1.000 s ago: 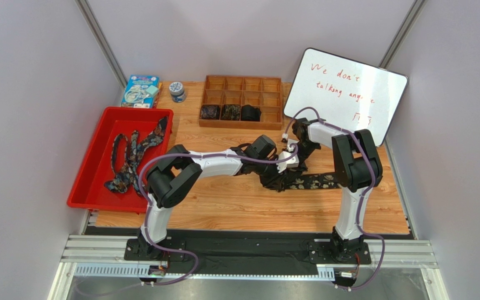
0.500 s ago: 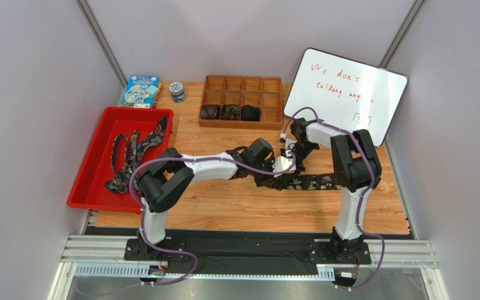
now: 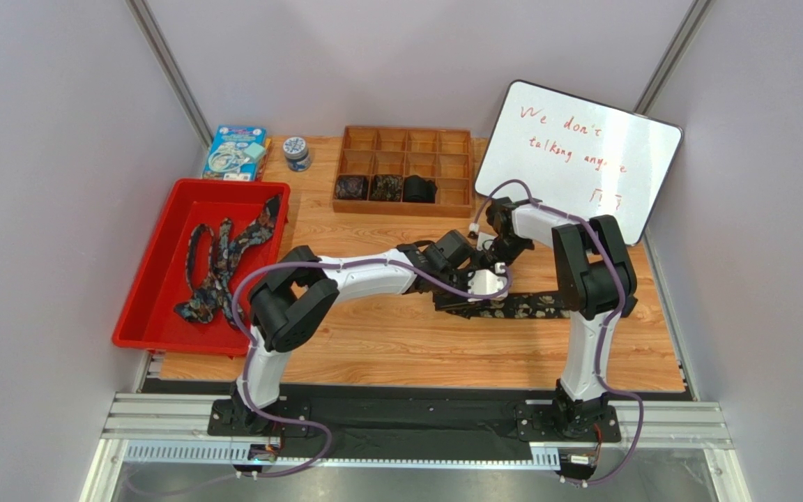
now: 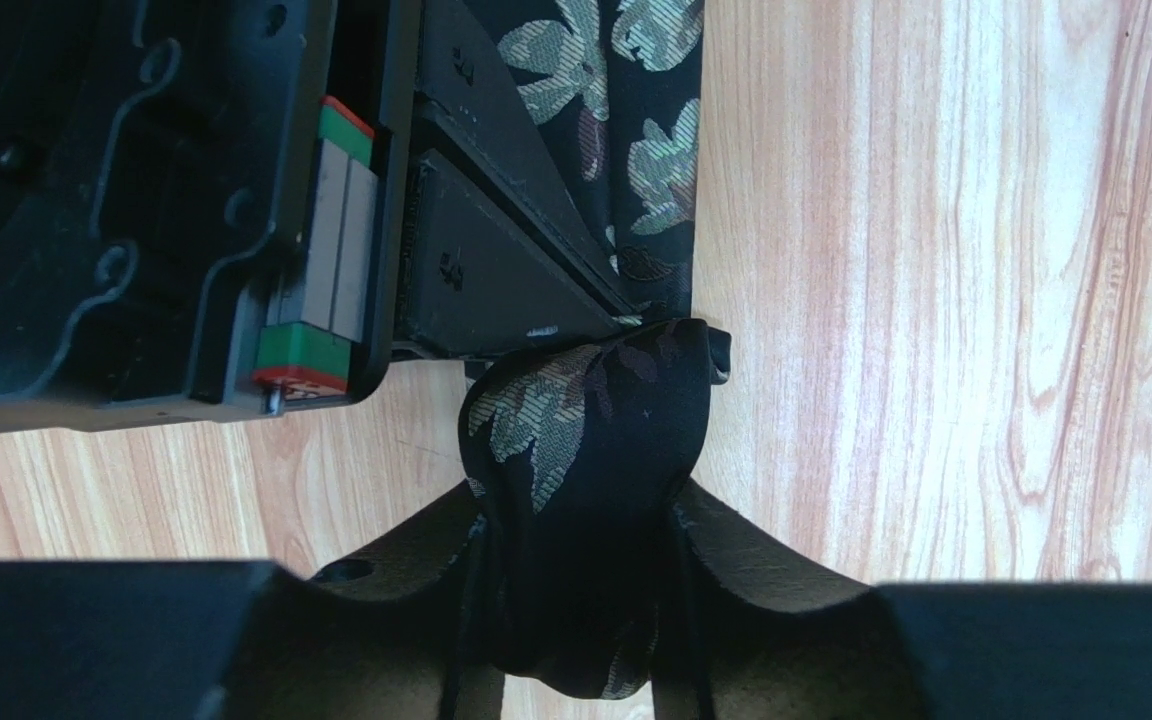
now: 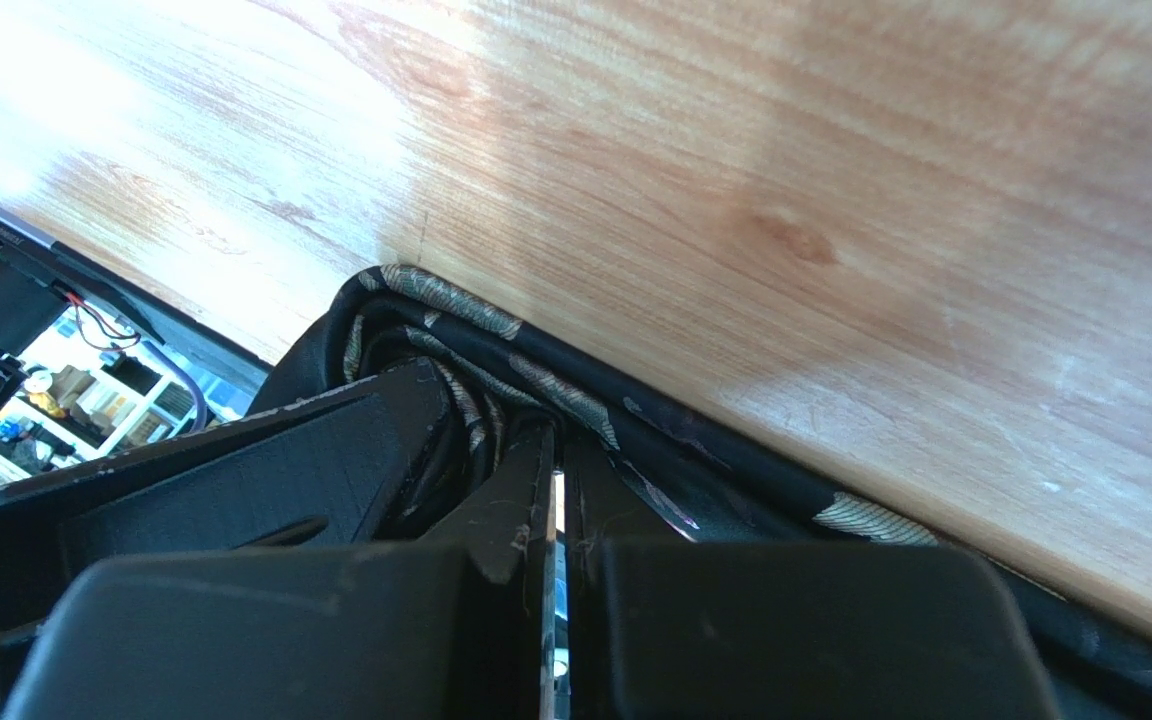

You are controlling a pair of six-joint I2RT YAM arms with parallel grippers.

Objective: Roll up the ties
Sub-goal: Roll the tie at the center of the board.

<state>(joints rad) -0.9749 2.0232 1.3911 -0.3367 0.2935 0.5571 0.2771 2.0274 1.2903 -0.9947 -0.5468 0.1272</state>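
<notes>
One dark floral tie [image 3: 529,305] lies flat on the wooden table, its left end wound into a small coil [image 4: 585,435]. My left gripper [image 4: 585,528] is partly open round that coil, the fabric between its fingers. My right gripper [image 5: 555,450] is shut, its tips buried in the coil with the tie [image 5: 567,398] wrapped round them. In the left wrist view the right gripper's black fingers [image 4: 500,278] point into the coil. In the top view both grippers meet near the table's centre, left gripper [image 3: 469,288], right gripper [image 3: 487,264].
A red tray [image 3: 144,319] at the left holds more loose ties [image 3: 222,261]. A wooden compartment box [image 3: 408,139] at the back holds three dark coils [image 3: 385,188]. A whiteboard [image 3: 584,157] leans at the back right. A blue box [image 3: 236,152] and a small jar [image 3: 296,153] stand at the back left.
My left arm swung a little left, then back right toward the right gripper, and its jaws opened slightly round the coil. The right arm barely moved.
</notes>
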